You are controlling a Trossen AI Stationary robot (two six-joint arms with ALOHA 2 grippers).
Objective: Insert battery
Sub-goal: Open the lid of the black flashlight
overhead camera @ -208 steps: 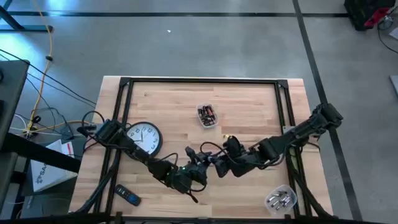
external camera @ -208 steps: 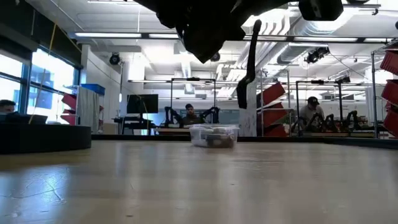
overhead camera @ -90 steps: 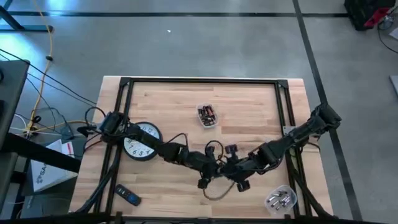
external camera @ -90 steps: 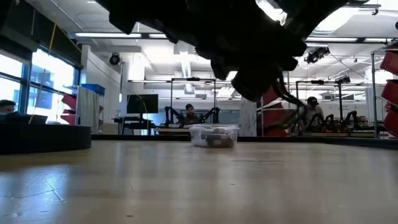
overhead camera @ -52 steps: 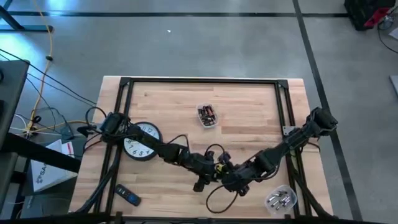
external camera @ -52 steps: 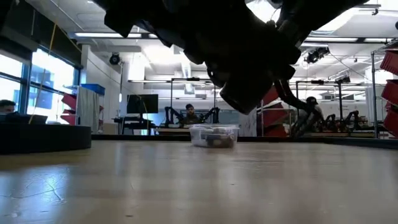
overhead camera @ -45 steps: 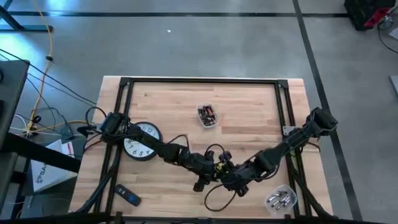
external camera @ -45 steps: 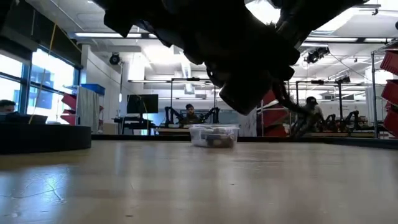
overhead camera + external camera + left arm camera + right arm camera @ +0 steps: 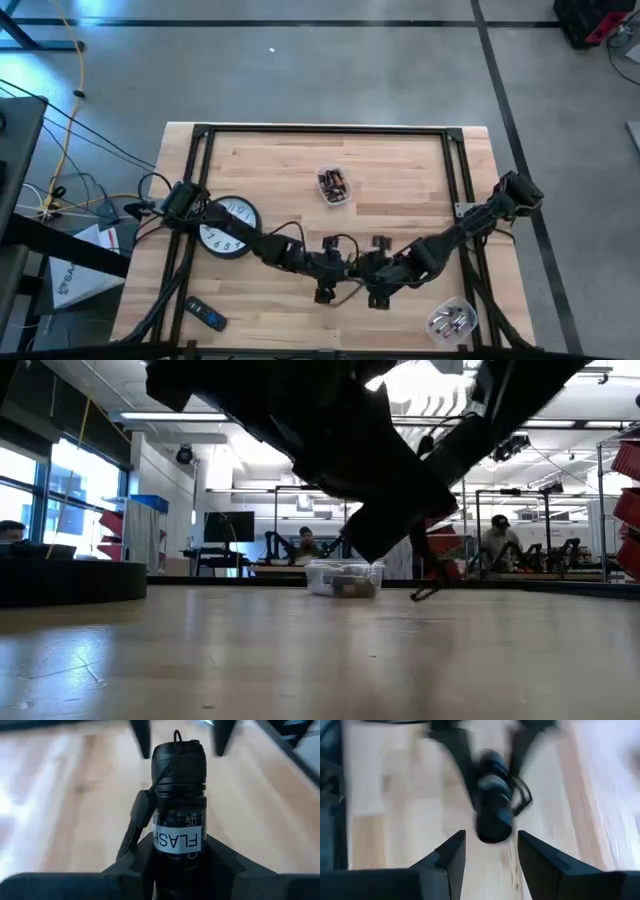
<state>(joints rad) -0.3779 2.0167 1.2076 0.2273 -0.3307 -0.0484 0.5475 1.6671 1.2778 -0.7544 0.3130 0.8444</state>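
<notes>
**Two claws meet over a flashlight**

The left claw is closed tight around a black flashlight. The flashlight sticks out past the claw's fingers, and it has a white band with the letters "FLASH" on it. A thin black cord hangs from the flashlight.

From above, the left claw is over the front middle of the table, held up off the wood. The right claw is just beside it, and the two claws point at each other. The right claw has its two fingers spread apart, and nothing is between them. The blurry end of the flashlight is right in front of it.

Farther back on the table sits a small clear tub of batteries. Another clear tub holding silvery things sits at the front right corner. A round clock lies flat on the left side of the table, partly under the left arm. A small dark remote lies near the front left corner.
</notes>
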